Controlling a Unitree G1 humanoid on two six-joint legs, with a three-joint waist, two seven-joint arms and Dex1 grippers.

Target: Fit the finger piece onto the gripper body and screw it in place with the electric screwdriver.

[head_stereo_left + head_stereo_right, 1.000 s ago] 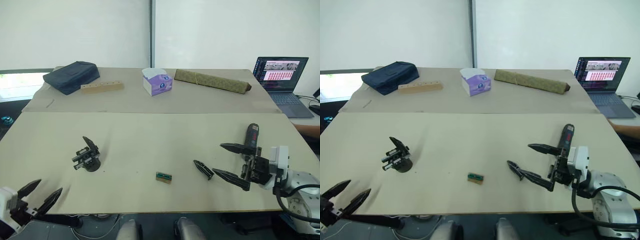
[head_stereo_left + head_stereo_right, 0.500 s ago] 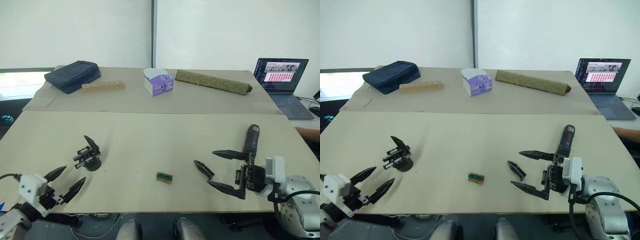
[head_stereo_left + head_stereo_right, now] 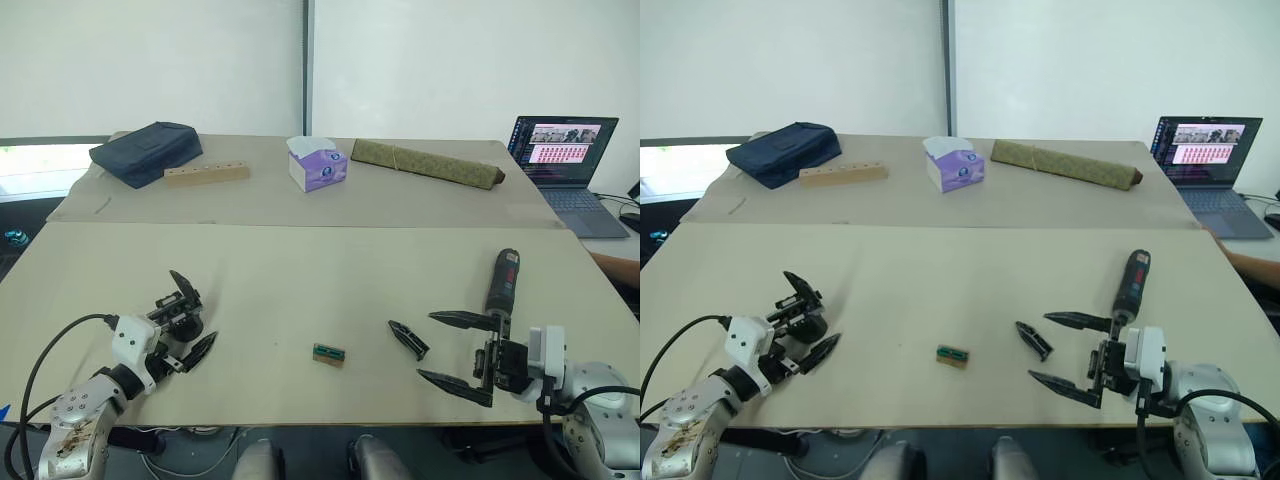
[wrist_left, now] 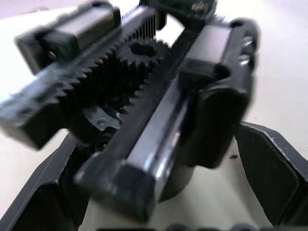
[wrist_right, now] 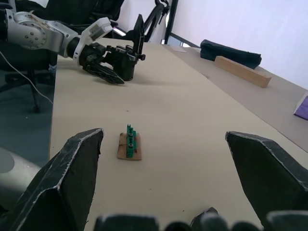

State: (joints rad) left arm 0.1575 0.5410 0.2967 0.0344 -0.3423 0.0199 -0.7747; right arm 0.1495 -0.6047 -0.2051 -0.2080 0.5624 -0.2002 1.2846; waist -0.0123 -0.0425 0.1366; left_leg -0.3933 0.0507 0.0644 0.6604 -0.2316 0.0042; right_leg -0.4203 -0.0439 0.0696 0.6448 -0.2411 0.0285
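Observation:
The gripper body (image 3: 178, 312), black with an upright pointed finger, stands on the left of the near table. My left gripper (image 3: 192, 335) is open around it; in the left wrist view the gripper body (image 4: 144, 96) sits between the two fingers (image 4: 269, 178), its toothed rails and small gear close up. The finger piece (image 3: 407, 339) lies flat right of centre. My right gripper (image 3: 428, 346) hovers open just right of it, holding nothing. Behind that gripper lies the electric screwdriver (image 3: 502, 280), red label up.
A small green-and-brown block (image 3: 327, 354) lies between the two grippers. On the far table are a navy bag (image 3: 143, 152), a drilled wooden bar (image 3: 205, 173), a tissue box (image 3: 317, 165) and a rolled mat (image 3: 425, 162). A laptop (image 3: 562, 145) stands far right.
My left arm has come up from the table's near edge and forward to the gripper body, its fingers now either side of it. The right gripper has barely shifted and stays open.

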